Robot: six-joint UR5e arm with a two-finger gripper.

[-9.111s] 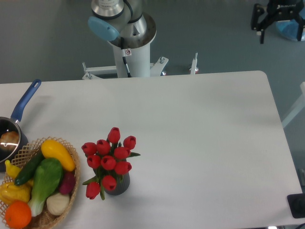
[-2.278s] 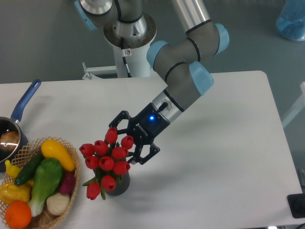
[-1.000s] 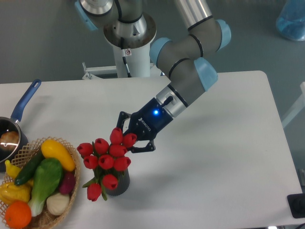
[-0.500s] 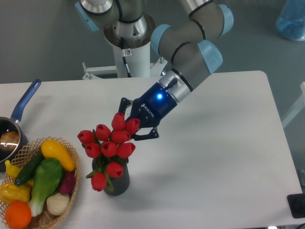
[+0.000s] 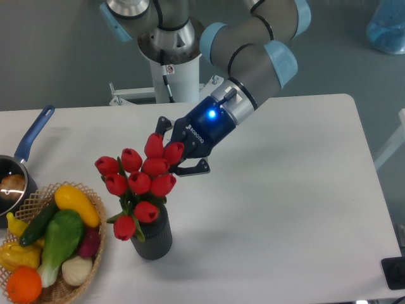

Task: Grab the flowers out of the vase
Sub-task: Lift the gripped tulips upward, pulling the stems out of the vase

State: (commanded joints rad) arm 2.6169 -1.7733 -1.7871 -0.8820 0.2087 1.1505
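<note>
Nearest you, the vase (image 5: 152, 235) stands beside the wicker basket (image 5: 96, 250). Above it, the flowers (image 5: 136, 183) have their stems in its mouth (buds leaning left), your gripper (image 5: 179, 147) clamped on the stems beneath the buds.

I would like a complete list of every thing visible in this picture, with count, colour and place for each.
Bunch of red tulip buds with green stems: one, red and green, left of centre, rising from the vase.
Ribbed dark grey cylinder vase: one, dark grey, front left.
Woven wicker basket of vegetables: one, tan, front left corner.
Dark saucepan with blue handle: one, left edge.
White table: one, white.
Blue translucent object: one, top right, on the floor.
End effector: one, black, shut on the stems beneath the buds.
</note>
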